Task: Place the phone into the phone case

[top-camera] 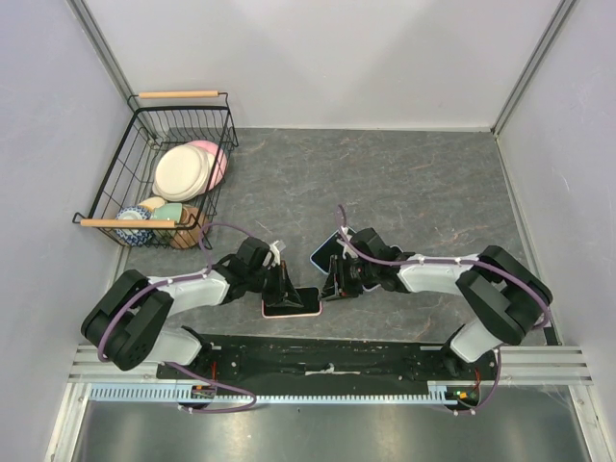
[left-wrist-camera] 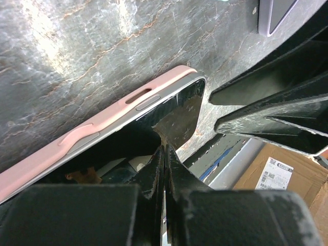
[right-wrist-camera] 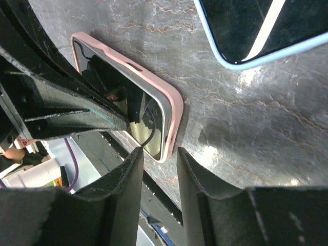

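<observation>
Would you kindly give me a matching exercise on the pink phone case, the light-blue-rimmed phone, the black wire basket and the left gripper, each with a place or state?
1. pink phone case
2. light-blue-rimmed phone
3. black wire basket
4. left gripper

A. fingers shut together
B. far left, holding dishes
C. near edge, dark-screened phone inside
D. flat beyond the right gripper

Pairs: 1-C, 2-D, 3-B, 4-A
</observation>
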You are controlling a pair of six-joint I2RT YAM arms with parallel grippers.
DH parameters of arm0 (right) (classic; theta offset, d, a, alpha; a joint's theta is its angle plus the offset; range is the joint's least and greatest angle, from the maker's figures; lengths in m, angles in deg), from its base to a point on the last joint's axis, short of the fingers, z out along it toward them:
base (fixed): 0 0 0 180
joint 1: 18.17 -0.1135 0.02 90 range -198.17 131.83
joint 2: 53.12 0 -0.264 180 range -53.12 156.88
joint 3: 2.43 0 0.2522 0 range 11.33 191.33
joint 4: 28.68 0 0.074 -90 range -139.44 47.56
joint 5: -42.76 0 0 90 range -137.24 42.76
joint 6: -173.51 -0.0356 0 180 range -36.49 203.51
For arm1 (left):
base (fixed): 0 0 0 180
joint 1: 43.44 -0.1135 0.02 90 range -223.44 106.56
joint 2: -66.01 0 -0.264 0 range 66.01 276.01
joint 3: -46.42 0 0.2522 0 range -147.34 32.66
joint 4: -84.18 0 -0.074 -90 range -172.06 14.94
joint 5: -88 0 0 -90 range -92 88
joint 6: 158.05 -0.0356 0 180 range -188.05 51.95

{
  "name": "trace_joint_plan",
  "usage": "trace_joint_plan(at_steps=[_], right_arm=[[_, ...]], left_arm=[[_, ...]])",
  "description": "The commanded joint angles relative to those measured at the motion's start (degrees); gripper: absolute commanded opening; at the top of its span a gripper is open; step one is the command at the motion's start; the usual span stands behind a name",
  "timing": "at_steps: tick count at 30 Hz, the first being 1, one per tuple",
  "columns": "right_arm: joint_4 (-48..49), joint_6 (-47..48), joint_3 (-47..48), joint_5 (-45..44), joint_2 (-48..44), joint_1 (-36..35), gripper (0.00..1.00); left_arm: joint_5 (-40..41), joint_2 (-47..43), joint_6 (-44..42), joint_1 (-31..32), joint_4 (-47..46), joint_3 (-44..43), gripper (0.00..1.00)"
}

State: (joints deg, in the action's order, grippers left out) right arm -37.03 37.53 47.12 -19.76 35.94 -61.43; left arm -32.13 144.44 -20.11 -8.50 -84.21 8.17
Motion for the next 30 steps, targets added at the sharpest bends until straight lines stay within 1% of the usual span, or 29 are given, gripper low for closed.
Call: trace_joint_plan(at_steps=[1, 7, 12, 13, 14, 16, 19, 22, 30], right_arm=[[6.37, -2.01, -0.2, 2.49, 3.66, 0.11, 0.4], [10.49, -3.59, 1.3, 4.24, 8.67, 0.11, 0.41], [10.94, -4.47, 1.57, 2.23, 9.82, 1.43, 0.42], [10.76, -4.3, 1.48, 1.18, 9.91, 2.04, 0.42], [10.07, -4.12, 1.56, 0.82, 10.0, 2.31, 0.42], [10.06, -3.69, 1.91, 1.25, 11.22, 2.4, 0.42], [9.88, -3.24, 2.27, 1.43, 13.06, 2.4, 0.4], [7.26, -1.66, 3.06, 0.47, 14.82, 2.4, 0.38], [1.63, 1.24, 4.29, -4.1, 17.2, 2.4, 0.31]], left_arm=[[-0.99, 0.14, 1.45, -0.31, -3.04, 0.32, 0.02], [0.51, 0.93, -0.74, -0.31, 0.12, -1.44, 0.02], [2.53, 0.84, -1.97, -0.31, 1.8, -3.1, 0.02], [2.88, 0.93, -2.06, -0.31, 4.06, -3.37, 0.02], [3.58, 0.93, -2.15, -0.31, 4.35, -3.81, 0.02], [3.85, 1.81, -2.59, -0.31, 4.7, -4.77, 0.02], [4.2, 3.91, -3.29, -0.31, 5.31, -6.26, 0.02], [4.9, 5.76, -3.91, -0.22, 6.19, -7.93, 0.02], [7.36, 11.21, -4.88, 0.04, 9.26, -12.42, 0.02]])
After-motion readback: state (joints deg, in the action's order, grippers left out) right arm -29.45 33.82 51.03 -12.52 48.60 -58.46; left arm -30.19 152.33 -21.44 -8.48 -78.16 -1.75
